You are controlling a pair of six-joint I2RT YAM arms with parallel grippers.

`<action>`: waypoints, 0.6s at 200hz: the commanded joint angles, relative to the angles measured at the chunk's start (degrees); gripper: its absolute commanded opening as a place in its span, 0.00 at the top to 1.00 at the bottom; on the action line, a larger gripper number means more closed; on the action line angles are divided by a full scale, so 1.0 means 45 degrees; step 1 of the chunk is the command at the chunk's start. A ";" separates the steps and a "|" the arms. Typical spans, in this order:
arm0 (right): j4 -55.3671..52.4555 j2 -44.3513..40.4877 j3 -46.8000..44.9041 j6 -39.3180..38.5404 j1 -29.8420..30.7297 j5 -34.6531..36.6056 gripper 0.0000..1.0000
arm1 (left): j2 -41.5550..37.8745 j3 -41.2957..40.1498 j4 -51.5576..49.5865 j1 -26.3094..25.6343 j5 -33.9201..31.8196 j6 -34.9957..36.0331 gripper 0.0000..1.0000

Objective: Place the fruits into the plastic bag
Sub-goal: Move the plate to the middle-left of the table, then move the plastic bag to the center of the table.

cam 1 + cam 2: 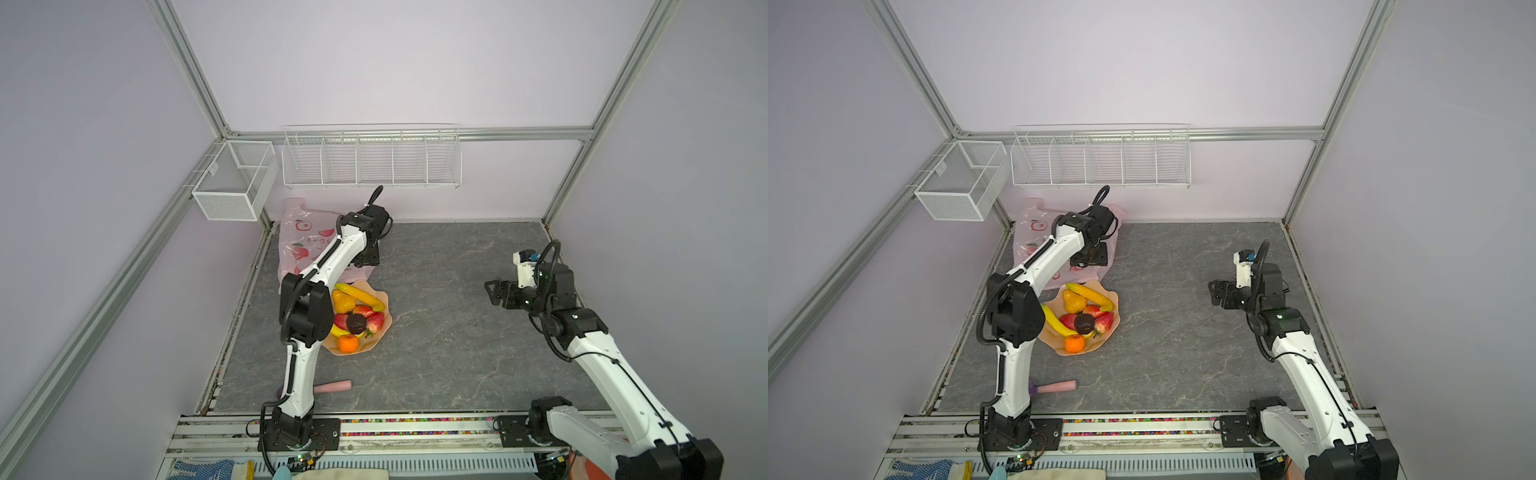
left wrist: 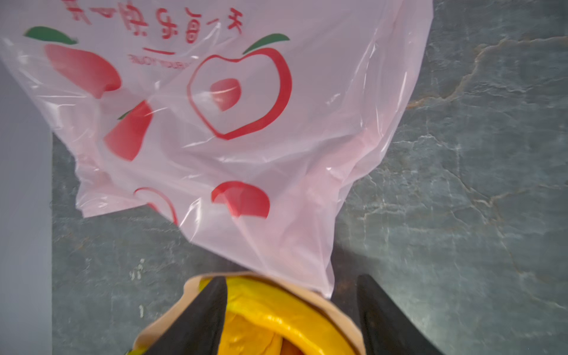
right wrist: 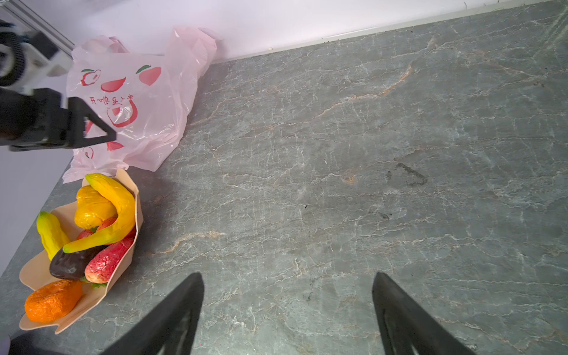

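Spread wide and gripping nothing, my left claw (image 2: 292, 278) hangs just above the far rim of the peach wavy-edged dish (image 2: 341, 310). Straight beneath my fingertips lies a yellow banana (image 2: 276, 310), topmost in the heap. The other fruits sit behind me in the same dish: a 2nd banana (image 1: 338, 331), a yellow-orange apple-like one (image 1: 343, 302), strawberries (image 1: 376, 322), a dark purple fruit (image 1: 356, 323) and an orange (image 1: 348, 344). None is bagged yet. They look like light, glossy toys, firm but probably slick, so I would pinch the banana across its thick middle. Just ahead of me the plastic bag (image 2: 233, 138) lies slumped, its near edge reaching the dish, its handles at the far wall. It is thin, limp and crinkly. I judge it must be held by a handle or the mouth's edge, or it will fold shut. Well off to my side, my right claw (image 3: 288, 274) hangs with fingers apart and empty over the grey tabletop (image 3: 368, 153).
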 commanded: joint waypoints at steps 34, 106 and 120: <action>-0.0023 0.0302 0.0587 0.0139 0.0057 -0.0140 0.11 | 0.1873 0.1904 -0.1111 -0.0015 0.0204 0.0688 0.41; -0.1516 0.1057 0.2468 -0.0139 -0.0895 0.1462 0.11 | 0.1948 0.1381 -0.0689 -0.0812 0.1586 0.1299 0.96; -0.1827 0.1382 0.2655 0.0421 -0.1162 0.1642 0.11 | 0.2185 0.2190 -0.0410 -0.1531 0.2422 0.1759 0.94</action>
